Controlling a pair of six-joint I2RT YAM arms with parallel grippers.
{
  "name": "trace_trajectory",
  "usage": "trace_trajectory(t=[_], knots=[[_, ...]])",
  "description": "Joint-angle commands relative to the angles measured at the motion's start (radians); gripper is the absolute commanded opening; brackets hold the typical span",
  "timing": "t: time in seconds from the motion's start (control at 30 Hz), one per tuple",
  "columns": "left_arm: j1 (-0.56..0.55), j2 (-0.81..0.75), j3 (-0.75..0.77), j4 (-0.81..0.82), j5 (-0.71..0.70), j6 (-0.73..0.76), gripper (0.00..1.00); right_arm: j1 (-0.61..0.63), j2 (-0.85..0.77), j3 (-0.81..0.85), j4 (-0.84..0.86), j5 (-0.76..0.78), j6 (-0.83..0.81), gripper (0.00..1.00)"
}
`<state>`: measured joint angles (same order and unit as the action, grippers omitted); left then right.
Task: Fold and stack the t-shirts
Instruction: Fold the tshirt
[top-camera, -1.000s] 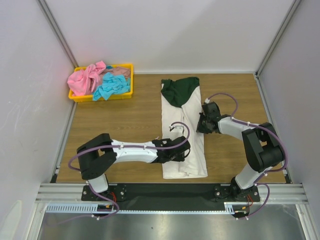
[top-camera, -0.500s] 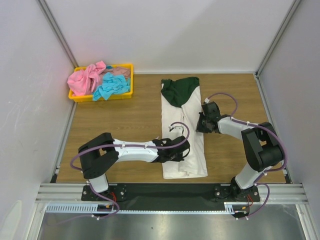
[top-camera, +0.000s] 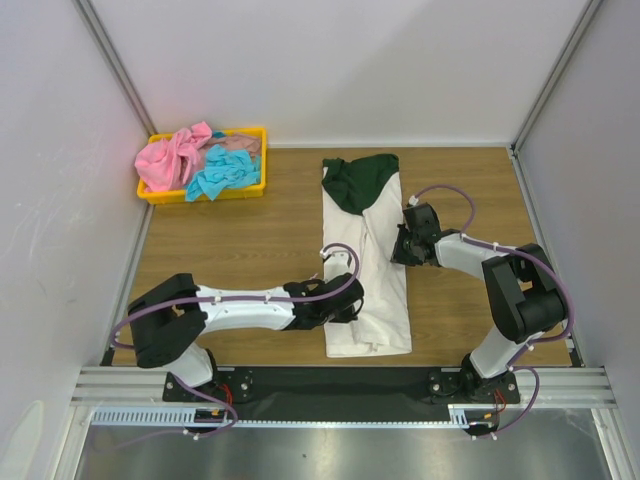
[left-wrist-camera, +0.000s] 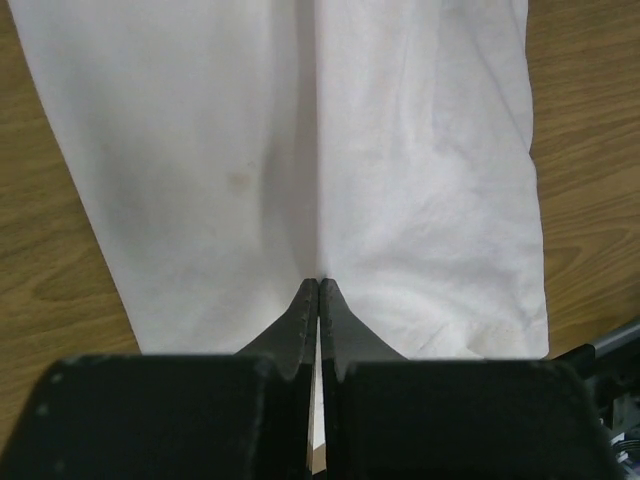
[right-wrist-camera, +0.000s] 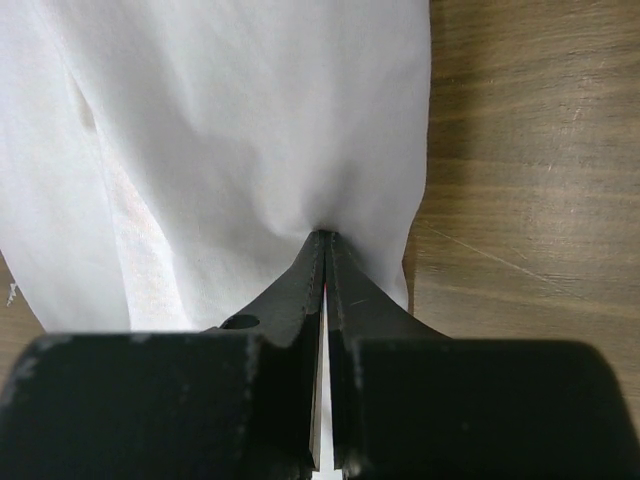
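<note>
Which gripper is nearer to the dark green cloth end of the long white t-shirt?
Right. The right gripper pinches the right edge of the white t-shirt, close to the green end; the left gripper pinches the cloth nearer the bottom hem, farther away.

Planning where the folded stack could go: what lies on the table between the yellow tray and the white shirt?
Only bare wooden tabletop lies between the yellow tray and the white shirt; the top view shows it.

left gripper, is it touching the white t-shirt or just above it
Touching. In the left wrist view the left gripper is shut on a crease of the white t-shirt, the cloth drawn into its tips with no gap.
</note>
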<state>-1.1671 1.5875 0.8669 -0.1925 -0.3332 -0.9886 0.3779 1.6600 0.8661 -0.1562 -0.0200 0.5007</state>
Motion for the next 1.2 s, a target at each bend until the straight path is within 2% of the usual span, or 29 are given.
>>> trace_trajectory(t=[0.0,0.4,0.5,0.53,0.63,0.93,1.07,1.17], knots=[[-0.005,-0.041,-0.02,0.011,-0.01,-0.022,0.0,0.001,0.035,-0.003,-0.009,0.018,-0.002,0.0],[-0.017,-0.023,-0.02,0.007,0.029,-0.013,0.01,0.0,0.026,0.001,-0.025,0.048,-0.007,0.0],[-0.017,0.0,0.01,-0.008,0.033,0.005,0.2,0.003,0.012,0.001,-0.028,0.034,-0.007,0.0],[-0.019,0.002,0.017,-0.005,0.039,0.016,0.31,0.003,-0.005,-0.002,-0.029,0.029,-0.01,0.0],[-0.02,-0.009,0.026,-0.001,0.036,0.044,0.46,0.01,-0.04,-0.001,-0.048,0.029,-0.019,0.0],[-0.069,-0.061,0.02,-0.025,0.037,0.057,0.47,0.026,-0.256,-0.002,-0.14,-0.02,-0.028,0.0],[-0.08,-0.029,0.047,-0.045,0.062,0.048,0.46,0.038,-0.264,-0.012,-0.14,-0.006,-0.03,0.0],[-0.08,0.006,0.064,-0.068,0.062,0.036,0.46,0.038,-0.209,0.008,-0.125,-0.001,-0.027,0.0]])
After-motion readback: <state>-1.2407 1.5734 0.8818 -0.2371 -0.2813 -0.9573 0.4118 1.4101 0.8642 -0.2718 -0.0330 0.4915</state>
